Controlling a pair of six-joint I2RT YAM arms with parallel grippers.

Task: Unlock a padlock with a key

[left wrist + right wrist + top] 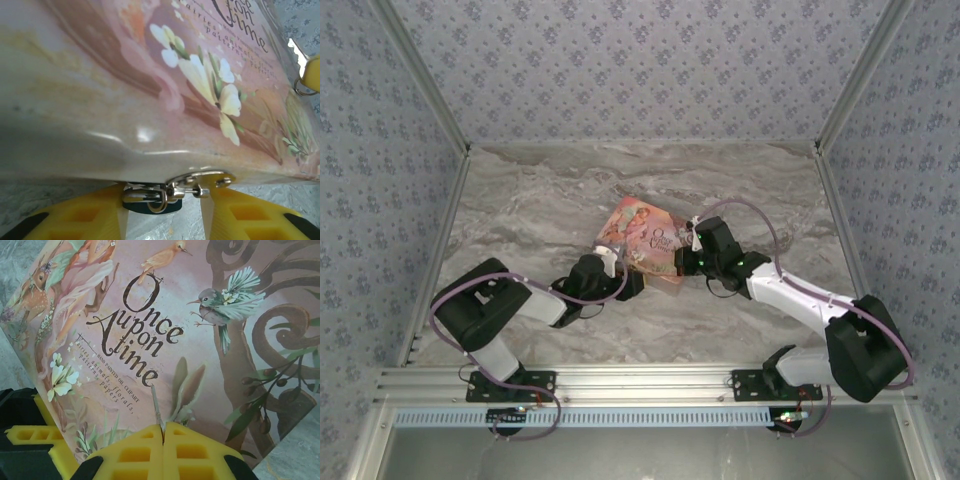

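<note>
Left wrist view is showing the left pincer point(167, 222) standing partly wide astride the tiny teal padlock with silvery shackle point(147, 206), which is hanging at the edge of the pink illustrated box point(125, 100). The right pincer point(163, 429) is pinching the thin silvery key point(156, 407); inserting and turning are apparently remaining.

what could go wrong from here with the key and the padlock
1. The left gripper has its fingers on either side of the padlock but not clearly clamping it. Closing may catch the box clasp instead and leave the lock loose.
2. The right gripper pinches the key only at its very tips, so the key may twist or slip on contact.
</note>
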